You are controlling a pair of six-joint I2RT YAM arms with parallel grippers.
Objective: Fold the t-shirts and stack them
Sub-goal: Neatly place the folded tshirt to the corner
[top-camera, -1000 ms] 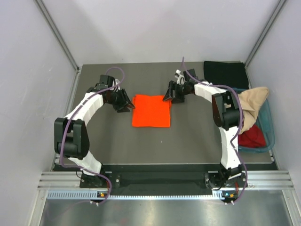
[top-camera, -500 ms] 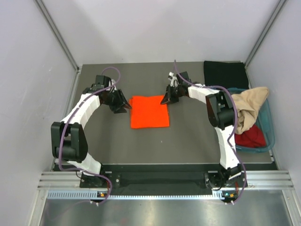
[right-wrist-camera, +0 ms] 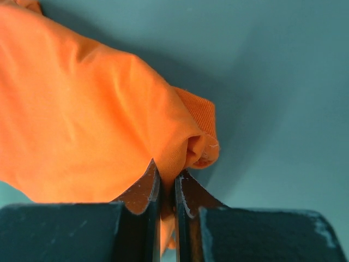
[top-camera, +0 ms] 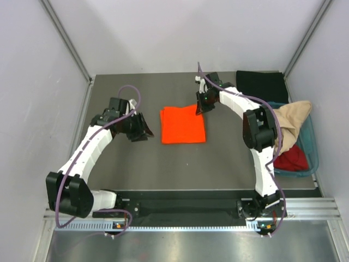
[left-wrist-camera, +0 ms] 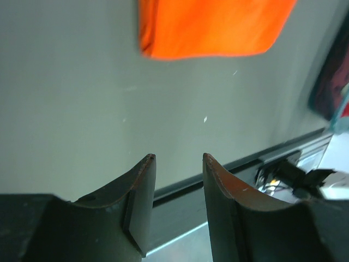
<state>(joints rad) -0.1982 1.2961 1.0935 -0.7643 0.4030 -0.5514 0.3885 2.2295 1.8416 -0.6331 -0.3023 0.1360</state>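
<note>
Top external: folded orange t-shirt [top-camera: 184,125], left of tub [top-camera: 296,173], is clamped by right gripper [top-camera: 199,109]; left gripper [left-wrist-camera: 179,159] is parted; tub's shirts [top-camera: 289,123] are unfolded.

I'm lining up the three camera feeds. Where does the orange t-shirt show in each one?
Top external: orange t-shirt mid-table, between the arms.
Left wrist: orange t-shirt along the top edge, blurred.
Right wrist: orange t-shirt fills the left, its corner pinched in the right gripper.
Shared landmark: the bare tabletop under it.
</note>
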